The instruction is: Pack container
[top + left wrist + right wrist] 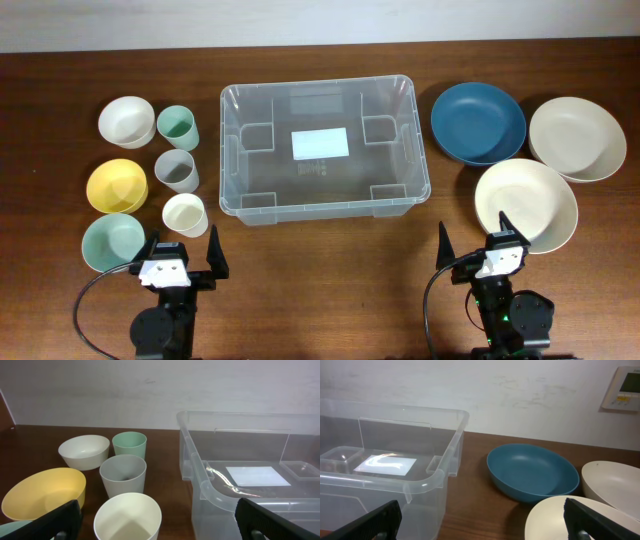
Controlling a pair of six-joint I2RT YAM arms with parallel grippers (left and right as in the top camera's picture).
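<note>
Left fingers (pixel 214 256) and right fingers (pixel 443 248) wide apart, near the container (pixel 325 203).

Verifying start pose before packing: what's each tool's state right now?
Left tool: open, holding nothing.
Right tool: open, holding nothing.

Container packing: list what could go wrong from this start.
1. The white cup, grey cup and yellow bowl stand close together. The open left gripper may knock a neighbour while taking one.
2. The near cream dish is wide and shallow, right by the open right gripper. A rim grip could slip or push it into the blue dish.
3. A piece carried low could catch the container on its tall front wall.
</note>
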